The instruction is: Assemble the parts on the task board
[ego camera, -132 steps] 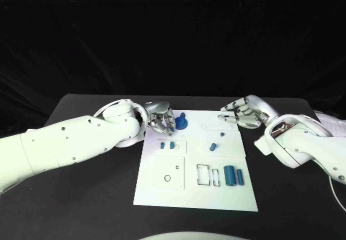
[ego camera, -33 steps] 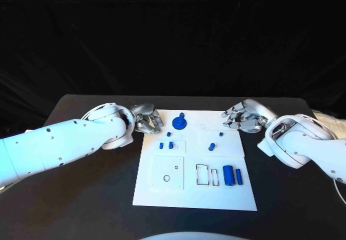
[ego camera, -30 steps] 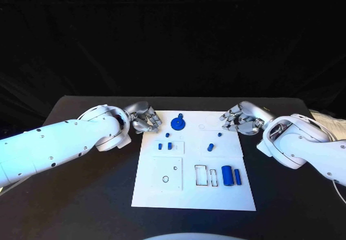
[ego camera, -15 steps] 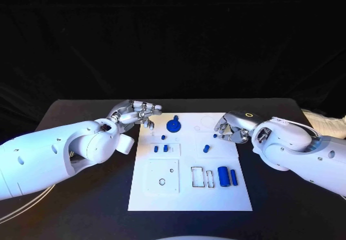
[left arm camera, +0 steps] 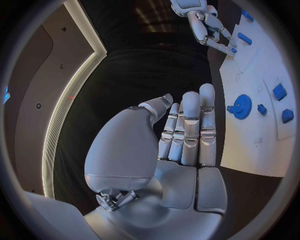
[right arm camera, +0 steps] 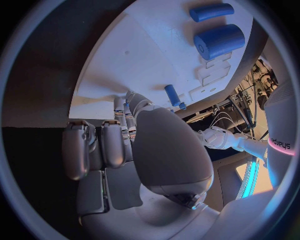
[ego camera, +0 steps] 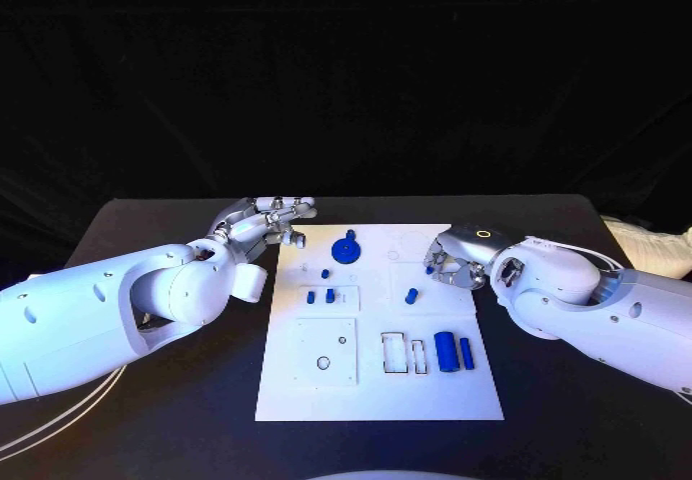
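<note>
The white task board point(ego camera: 378, 385) lies mid-table. On it are a blue gear point(ego camera: 346, 247) point(left arm camera: 241, 106), small blue parts point(ego camera: 320, 296), a blue peg point(ego camera: 411, 296) point(right arm camera: 172, 95), and a thick cylinder point(ego camera: 447, 351) point(right arm camera: 219, 41) beside a slim one point(ego camera: 466, 350) point(right arm camera: 211, 11). My left hand point(ego camera: 271, 220) point(left arm camera: 181, 135) hovers off the board's far left corner, fingers straight and together, holding nothing. My right hand point(ego camera: 453, 262) point(right arm camera: 119, 145) is over the board's far right part with fingers curled. A small blue part point(ego camera: 433, 268) stands at its fingertips; contact is unclear.
The black table point(ego camera: 159, 400) surrounds the board on all sides. Empty outlined slots point(ego camera: 326, 352) and narrow slots point(ego camera: 404, 352) mark the board's near half. My bulky forearms flank the board on both sides.
My left hand has uncurled and drawn away from the gear toward the far left corner. My right hand has moved inward over the board's far right part. The camera has shifted too.
</note>
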Robot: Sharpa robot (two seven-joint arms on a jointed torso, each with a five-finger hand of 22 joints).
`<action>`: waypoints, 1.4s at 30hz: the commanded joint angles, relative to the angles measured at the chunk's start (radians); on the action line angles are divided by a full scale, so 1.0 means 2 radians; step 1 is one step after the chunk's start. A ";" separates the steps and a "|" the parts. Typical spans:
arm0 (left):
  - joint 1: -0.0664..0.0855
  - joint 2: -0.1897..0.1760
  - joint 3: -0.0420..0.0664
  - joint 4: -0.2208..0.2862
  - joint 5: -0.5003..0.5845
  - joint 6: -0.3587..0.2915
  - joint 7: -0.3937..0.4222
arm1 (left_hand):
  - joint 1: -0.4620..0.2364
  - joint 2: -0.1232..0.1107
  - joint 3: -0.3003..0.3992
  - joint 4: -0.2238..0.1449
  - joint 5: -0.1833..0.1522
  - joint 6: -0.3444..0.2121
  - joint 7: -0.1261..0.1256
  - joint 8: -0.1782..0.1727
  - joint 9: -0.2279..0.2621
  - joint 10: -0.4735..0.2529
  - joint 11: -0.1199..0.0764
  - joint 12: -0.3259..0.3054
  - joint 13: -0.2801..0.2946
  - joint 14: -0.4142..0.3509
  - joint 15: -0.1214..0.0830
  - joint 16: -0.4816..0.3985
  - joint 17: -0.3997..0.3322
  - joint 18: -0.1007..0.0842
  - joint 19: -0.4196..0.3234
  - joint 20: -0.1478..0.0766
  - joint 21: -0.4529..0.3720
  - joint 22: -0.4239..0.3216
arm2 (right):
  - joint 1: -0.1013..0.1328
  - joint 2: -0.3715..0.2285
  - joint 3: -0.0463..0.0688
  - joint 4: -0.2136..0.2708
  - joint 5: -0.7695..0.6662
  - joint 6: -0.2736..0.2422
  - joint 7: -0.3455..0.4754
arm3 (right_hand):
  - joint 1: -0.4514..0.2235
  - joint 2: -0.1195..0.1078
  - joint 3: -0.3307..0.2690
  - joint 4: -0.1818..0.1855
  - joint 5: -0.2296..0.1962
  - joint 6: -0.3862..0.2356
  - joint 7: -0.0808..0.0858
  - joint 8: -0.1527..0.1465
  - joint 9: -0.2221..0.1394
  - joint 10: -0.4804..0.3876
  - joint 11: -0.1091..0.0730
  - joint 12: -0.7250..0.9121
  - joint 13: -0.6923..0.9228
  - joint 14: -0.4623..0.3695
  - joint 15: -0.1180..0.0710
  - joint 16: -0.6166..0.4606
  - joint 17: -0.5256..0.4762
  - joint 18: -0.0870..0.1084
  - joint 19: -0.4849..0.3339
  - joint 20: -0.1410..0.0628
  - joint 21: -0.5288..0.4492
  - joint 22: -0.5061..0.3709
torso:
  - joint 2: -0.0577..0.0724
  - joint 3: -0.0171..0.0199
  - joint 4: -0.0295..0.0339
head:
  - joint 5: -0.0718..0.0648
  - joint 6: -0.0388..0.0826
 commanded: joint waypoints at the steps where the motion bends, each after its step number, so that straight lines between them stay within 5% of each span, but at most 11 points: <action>1: 0.000 0.000 0.000 0.002 0.015 0.000 0.014 | -0.001 0.002 -0.003 0.000 -0.002 0.002 -0.001 0.003 0.000 0.004 -0.001 0.003 0.000 0.000 -0.002 0.000 -0.001 0.006 0.002 -0.001 -0.002 -0.001 | -0.003 0.004 -0.001 -0.004 -0.012 0.020 -0.003 | -0.004 0.000 0.006 -0.001 -0.005 0.003 0.000 -0.002 0.000 0.005 0.000 -0.001 -0.004 0.023 -0.001 -0.002 0.000 0.007 -0.002 -0.003 -0.003 0.000 | 0.000 0.0003 -0.0004 | 0.000 -0.001; 15: 0.000 0.000 0.000 0.001 0.015 0.001 0.010 | 0.000 0.002 -0.005 -0.002 -0.002 0.002 -0.001 0.003 0.000 0.003 -0.001 0.005 0.000 -0.001 -0.002 0.001 -0.002 0.006 0.003 -0.001 -0.003 -0.002 | -0.005 0.017 -0.002 -0.016 -0.006 0.033 0.002 | -0.005 0.012 0.042 -0.012 -0.034 0.020 -0.002 0.002 0.004 0.026 -0.004 0.003 -0.021 0.023 -0.003 -0.002 0.000 0.007 -0.001 -0.004 -0.003 0.001 | 0.000 0.0002 -0.0004 | -0.001 -0.002; 31: 0.000 -0.001 0.000 0.001 0.015 0.001 0.005 | 0.004 0.004 -0.007 -0.006 -0.001 0.000 0.000 0.002 0.000 -0.001 0.000 0.007 0.000 -0.002 -0.002 0.001 -0.004 0.006 0.004 -0.002 -0.005 -0.004 | -0.007 0.018 -0.002 -0.013 -0.003 0.051 0.005 | -0.013 0.014 0.062 -0.031 -0.033 0.042 -0.007 0.008 0.011 0.051 -0.009 0.004 -0.027 0.023 -0.007 -0.007 -0.008 0.006 0.002 -0.007 -0.001 0.005 | 0.000 0.0000 -0.0006 | -0.001 -0.004; 42: 0.000 -0.001 0.000 0.000 0.015 0.000 0.004 | 0.006 0.004 -0.008 -0.008 -0.001 -0.001 0.000 0.002 -0.001 -0.002 0.000 0.008 -0.001 -0.002 -0.002 0.001 -0.005 0.006 0.004 -0.002 -0.006 -0.005 | -0.007 0.017 -0.002 -0.010 -0.004 0.009 0.001 | -0.022 0.017 0.068 -0.034 -0.035 0.047 -0.008 0.008 0.014 0.059 -0.011 0.002 -0.029 0.023 -0.009 -0.009 -0.011 0.005 0.004 -0.008 0.002 0.009 | 0.000 0.0003 -0.0006 | -0.001 -0.005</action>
